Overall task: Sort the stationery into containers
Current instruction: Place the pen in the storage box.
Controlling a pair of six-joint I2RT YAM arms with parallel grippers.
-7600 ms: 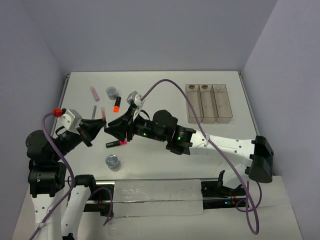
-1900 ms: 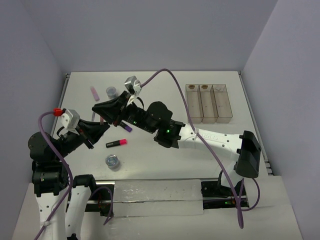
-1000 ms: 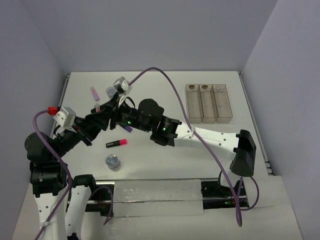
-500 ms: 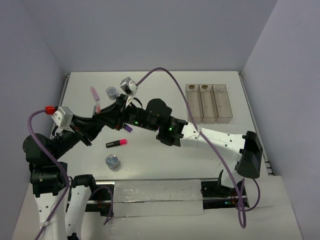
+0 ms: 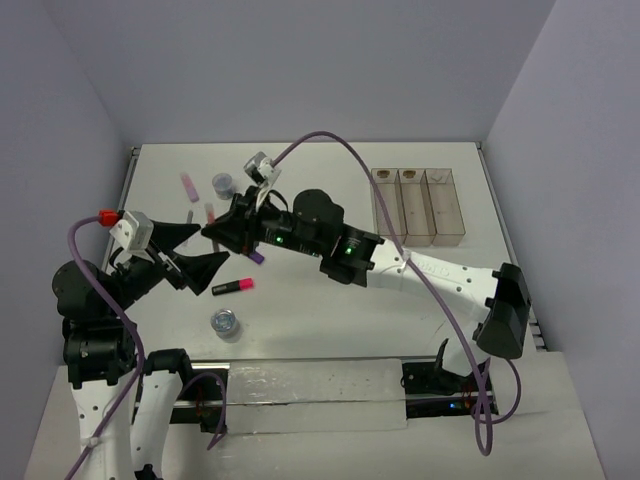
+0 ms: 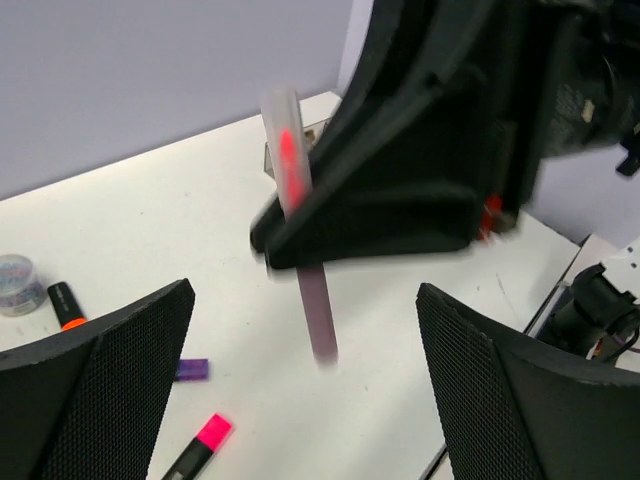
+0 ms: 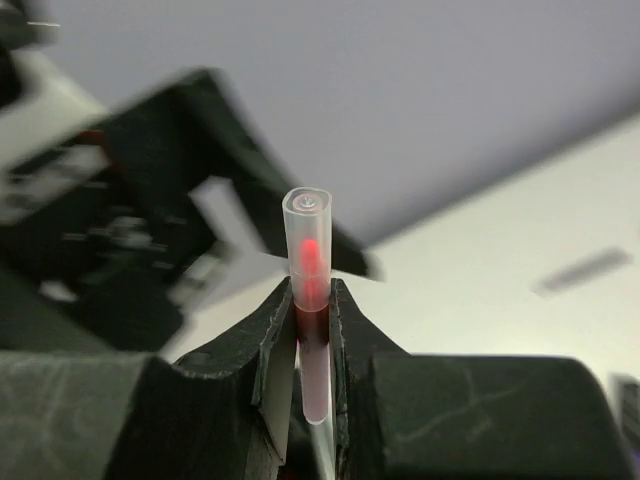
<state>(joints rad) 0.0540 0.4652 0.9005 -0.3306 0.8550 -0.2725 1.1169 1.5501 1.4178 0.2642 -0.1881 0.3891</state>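
A thin stick (image 7: pixel 310 262) with a clear cap and a pink-red tip stands upright, and my right gripper (image 7: pixel 312 292) is shut on it. From above, that stick (image 5: pixel 210 212) pokes out of the right gripper (image 5: pixel 212 230) over the left part of the table. My left gripper (image 5: pixel 205 247) stands wide open just in front of it, holding nothing. In the left wrist view the stick (image 6: pixel 300 225) hangs beyond both fingers (image 6: pixel 95 395). A pink-ended highlighter (image 5: pixel 232 287), a purple piece (image 5: pixel 255 256) and an orange-ended highlighter (image 6: pixel 63 304) lie on the table. The containers (image 5: pixel 418 205) sit at the far right.
One round clear pot (image 5: pixel 224 322) sits near the front edge, another pot (image 5: pixel 223 183) at the back left. A pale pink block (image 5: pixel 186 185) and a grey stick (image 5: pixel 189 215) lie beside it. The right arm (image 5: pixel 400 270) stretches across the table's middle.
My left gripper has opened and let go of the stick, moving right a little. The right gripper closed on the stick and keeps it, having shifted slightly right.
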